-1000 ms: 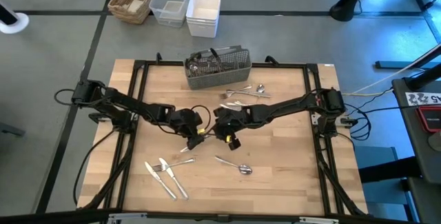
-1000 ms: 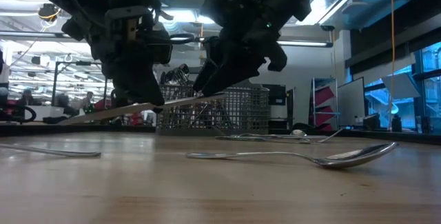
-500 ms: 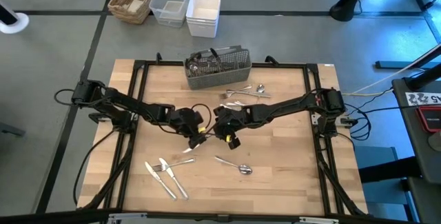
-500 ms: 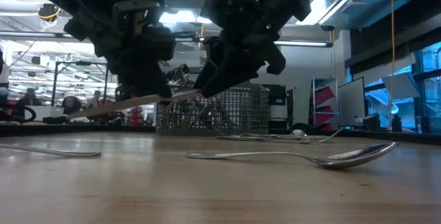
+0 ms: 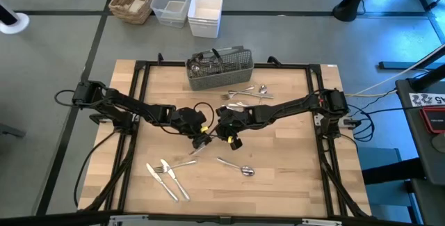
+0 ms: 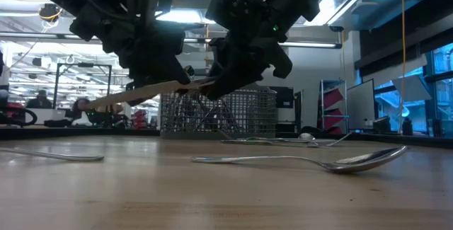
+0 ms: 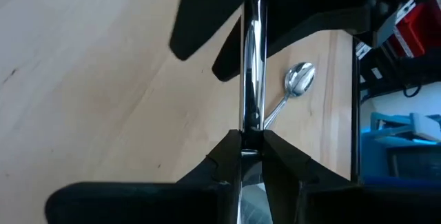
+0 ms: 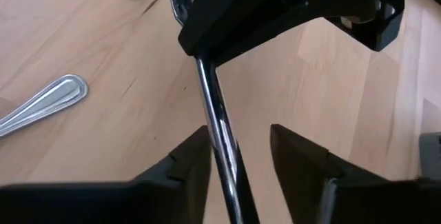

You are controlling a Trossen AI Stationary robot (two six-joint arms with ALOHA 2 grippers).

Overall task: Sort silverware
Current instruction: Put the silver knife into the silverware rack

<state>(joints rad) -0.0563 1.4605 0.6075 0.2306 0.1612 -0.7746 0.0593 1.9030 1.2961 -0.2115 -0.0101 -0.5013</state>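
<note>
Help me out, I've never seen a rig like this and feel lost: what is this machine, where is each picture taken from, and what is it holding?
It is a robot with two dark arms at a wooden table. One camera looks straight down, one sits at table height, and one rides on each wrist. The left claw is shut on a long piece of silverware, lifted above the table. The right claw meets it mid-table, fingers open around the same piece. A spoon and other cutlery lie loose, and a mesh caddy stands at the far edge.
</note>
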